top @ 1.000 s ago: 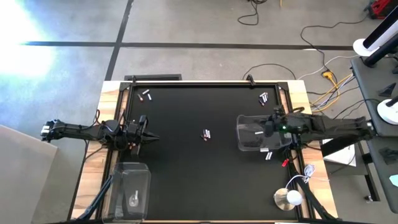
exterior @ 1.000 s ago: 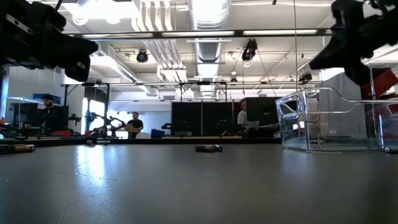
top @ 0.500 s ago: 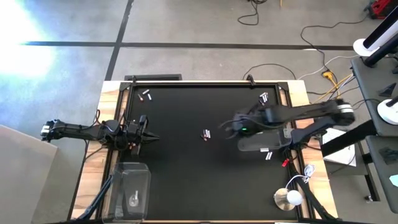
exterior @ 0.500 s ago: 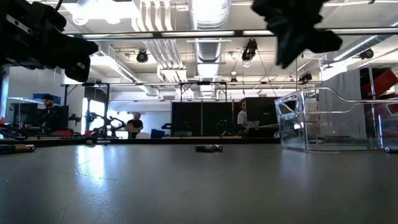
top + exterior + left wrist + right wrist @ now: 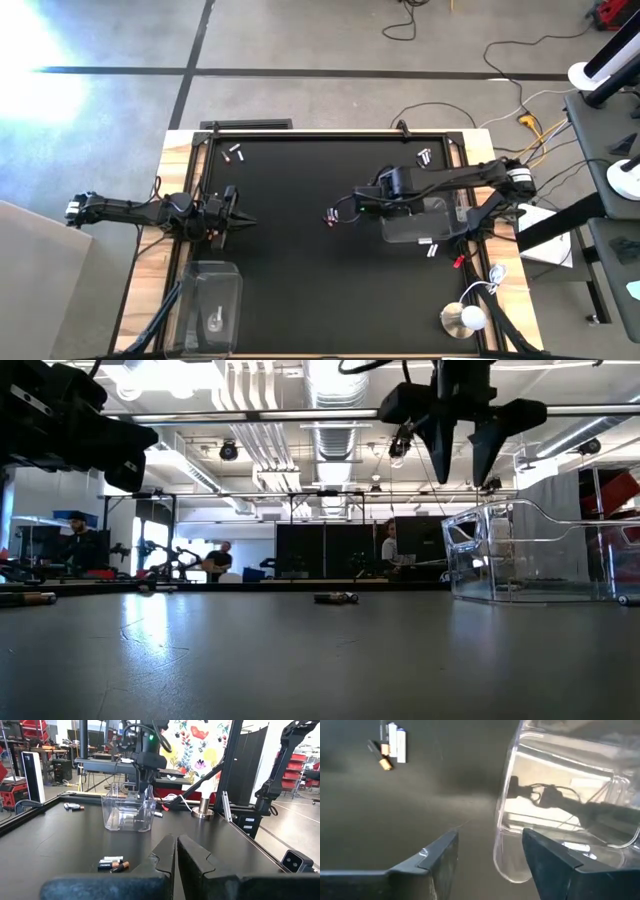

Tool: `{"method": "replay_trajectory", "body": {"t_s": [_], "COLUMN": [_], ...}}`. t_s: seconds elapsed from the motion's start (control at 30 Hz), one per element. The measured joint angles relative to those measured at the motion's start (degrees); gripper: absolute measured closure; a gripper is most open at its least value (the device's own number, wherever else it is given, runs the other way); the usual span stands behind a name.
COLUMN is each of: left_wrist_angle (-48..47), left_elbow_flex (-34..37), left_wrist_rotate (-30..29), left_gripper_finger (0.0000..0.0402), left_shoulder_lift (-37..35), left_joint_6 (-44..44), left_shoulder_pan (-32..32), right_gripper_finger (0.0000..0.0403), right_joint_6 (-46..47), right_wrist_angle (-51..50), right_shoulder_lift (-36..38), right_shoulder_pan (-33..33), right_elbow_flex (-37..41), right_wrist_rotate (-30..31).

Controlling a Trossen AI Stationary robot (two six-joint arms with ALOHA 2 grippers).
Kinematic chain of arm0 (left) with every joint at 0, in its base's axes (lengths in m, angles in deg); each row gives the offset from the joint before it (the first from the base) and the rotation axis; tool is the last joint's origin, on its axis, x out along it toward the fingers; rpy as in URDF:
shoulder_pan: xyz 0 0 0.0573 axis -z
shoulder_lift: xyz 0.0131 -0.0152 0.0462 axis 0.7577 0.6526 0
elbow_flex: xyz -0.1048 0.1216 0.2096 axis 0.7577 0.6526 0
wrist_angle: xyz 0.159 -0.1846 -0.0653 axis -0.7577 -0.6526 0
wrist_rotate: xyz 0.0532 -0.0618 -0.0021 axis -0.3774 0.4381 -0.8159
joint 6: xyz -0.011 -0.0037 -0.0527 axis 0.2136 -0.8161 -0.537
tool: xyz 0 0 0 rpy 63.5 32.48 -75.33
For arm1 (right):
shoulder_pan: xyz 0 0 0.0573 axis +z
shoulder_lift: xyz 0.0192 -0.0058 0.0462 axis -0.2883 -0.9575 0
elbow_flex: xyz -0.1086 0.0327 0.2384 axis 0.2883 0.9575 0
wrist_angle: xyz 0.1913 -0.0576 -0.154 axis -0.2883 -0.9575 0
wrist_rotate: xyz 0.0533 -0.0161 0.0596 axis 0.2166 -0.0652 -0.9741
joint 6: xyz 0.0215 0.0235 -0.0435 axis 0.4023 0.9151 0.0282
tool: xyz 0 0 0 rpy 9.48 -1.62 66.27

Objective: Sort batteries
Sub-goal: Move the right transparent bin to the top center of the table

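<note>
Spread and empty, our right end effector [image 5: 352,206] hangs mid-frame in the high view beside the batteries [image 5: 331,215], and we judge a hasty descent could scatter them across the counter [image 5: 300,280].

A black mat [image 5: 300,290] is laid over the desk [image 5: 505,300], whose wooden edge is left bare along both sides. One clear plastic bin [image 5: 418,222] is set on the mat toward its right side, and a second clear bin [image 5: 212,305] is placed at the near left corner. A white round object [image 5: 463,318] with a white cord is seen on the mat at the near right corner. Cables [image 5: 520,125] are strewn over the grey floor [image 5: 300,60] beyond the desk. In the low view, ceiling ducts [image 5: 330,385] are lit overhead, and people [image 5: 216,560] are seen far back in the room.
</note>
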Motion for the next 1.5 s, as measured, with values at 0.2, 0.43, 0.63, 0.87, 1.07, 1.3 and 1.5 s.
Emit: {"method": "replay_trajectory", "body": {"t_s": [0.2,0.43,0.63,0.87,1.07,1.3,1.5], "left_wrist_angle": [0.03,0.02,0.03,0.03,0.03,0.03,0.0], "left_elbow_flex": [-0.01,-0.01,-0.02,-0.02,0.0,-0.01,0.0], "left_wrist_rotate": [-0.01,0.0,0.0,0.0,0.0,-0.01,0.0], "left_gripper_finger": [0.04,0.04,0.04,0.04,0.04,0.04,0.04], "left_shoulder_lift": [-0.04,0.01,0.05,0.12,0.12,0.16,0.31], "left_joint_6": [0.01,0.0,0.0,0.0,0.0,0.01,0.01], "left_shoulder_pan": [0.0,0.0,0.0,0.0,0.0,0.0,0.0], "right_gripper_finger": [0.02,0.022,0.024,0.0289,0.0344,0.039,0.0393], "right_joint_6": [0.77,-1.11,0.12,2.39,1.69,3.63,6.58], "right_wrist_angle": [0.82,10.47,17.23,18.48,20.5,14.57,1.44], "right_shoulder_lift": [0.7,0.47,-0.51,-0.16,0.0,0.86,1.03], "right_shoulder_pan": [-0.98,-3.41,-3.49,-3.23,-3.23,-0.49,4.29], "right_elbow_flex": [3.9,11.43,16.59,20.93,21.55,15.0,0.1], "right_wrist_rotate": [-0.66,-5.78,-7.68,-8.51,-8.46,-5.32,0.8]}}
